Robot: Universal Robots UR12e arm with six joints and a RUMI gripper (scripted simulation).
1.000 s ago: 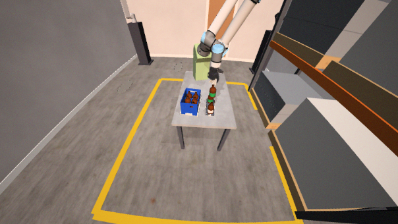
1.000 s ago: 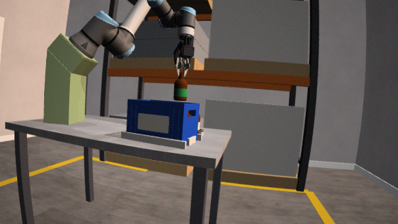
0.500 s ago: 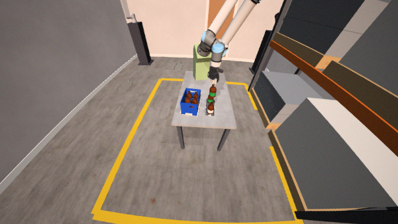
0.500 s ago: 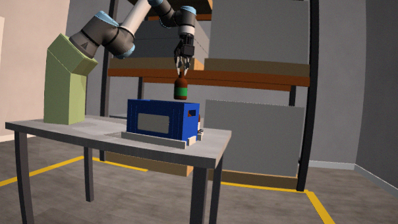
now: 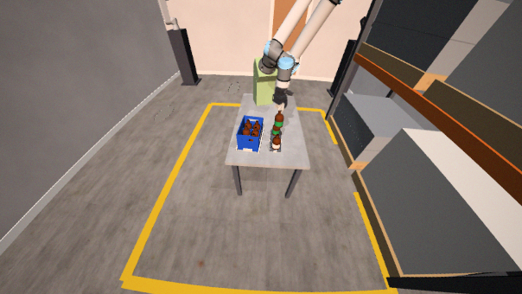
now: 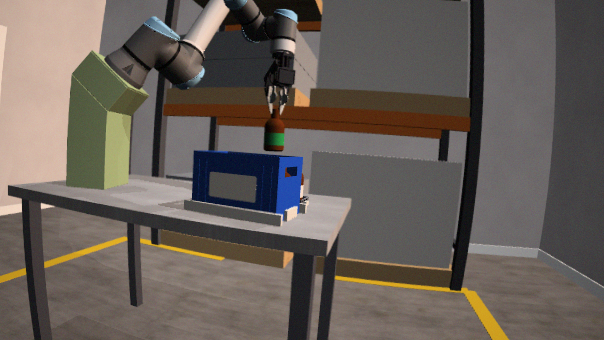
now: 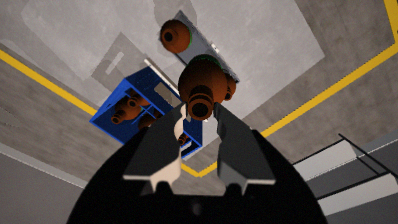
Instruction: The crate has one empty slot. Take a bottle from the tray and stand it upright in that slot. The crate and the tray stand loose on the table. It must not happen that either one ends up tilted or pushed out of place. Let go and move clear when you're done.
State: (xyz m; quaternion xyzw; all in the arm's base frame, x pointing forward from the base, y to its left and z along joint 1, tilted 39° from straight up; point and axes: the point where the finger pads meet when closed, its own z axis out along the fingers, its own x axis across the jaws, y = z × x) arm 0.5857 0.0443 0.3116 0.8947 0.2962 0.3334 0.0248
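Aloft: bottle with green band hangs by its neck

The fingers are pinched on the neck of a brown bottle, which hangs upright with its base pointing down. In the exterior view its bottom shows above the top edge of the blue crate; in the top view it lines up with the tray, to one side of the crate. So the bottle is outside its slot, up in the air.

Two more bottles are at the tray: one with a white label and one with a green band. Brown bottles stand inside the crate. Crate and tray sit apart on the grey tabletop, and pale strips run along the crate's foot. A green pedestal carries the arm.
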